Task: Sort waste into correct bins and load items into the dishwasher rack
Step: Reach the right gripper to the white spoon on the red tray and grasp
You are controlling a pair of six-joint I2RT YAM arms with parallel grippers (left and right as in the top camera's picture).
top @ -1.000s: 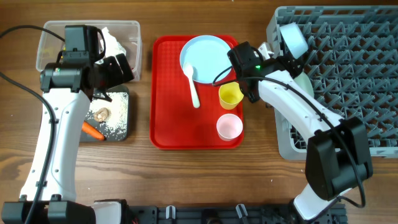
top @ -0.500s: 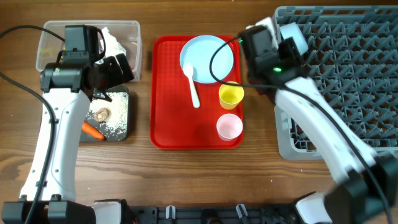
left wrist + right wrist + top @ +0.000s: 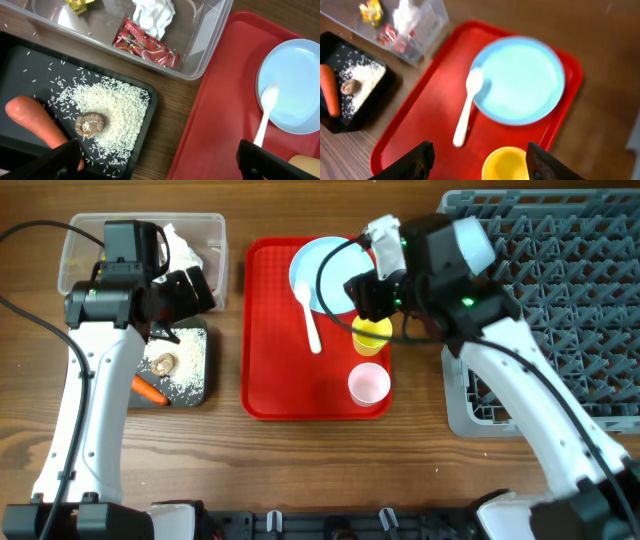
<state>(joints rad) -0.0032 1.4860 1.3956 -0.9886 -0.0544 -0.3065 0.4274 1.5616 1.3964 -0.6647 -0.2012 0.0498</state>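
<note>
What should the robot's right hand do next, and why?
Probably lower onto the white spoon and close around it. The right hand hovers open near the spoon, which lies on the red tray, nearly between the fingers. The spoon is not yet in the rack, so it looks like the next thing to load.

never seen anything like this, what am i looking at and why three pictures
Two robot arms at a wooden table. One picture looks down from above; the other two come from cameras on the wrists. The left gripper hangs open near a black tray holding rice, a carrot and a brown lump, beside a clear tub of wrappers and tissue. The right gripper, also open, hovers above a yellow cup on a red tray with a plate, spoon and pink cup. The grey rack stands at the right. Nothing is held.
</note>
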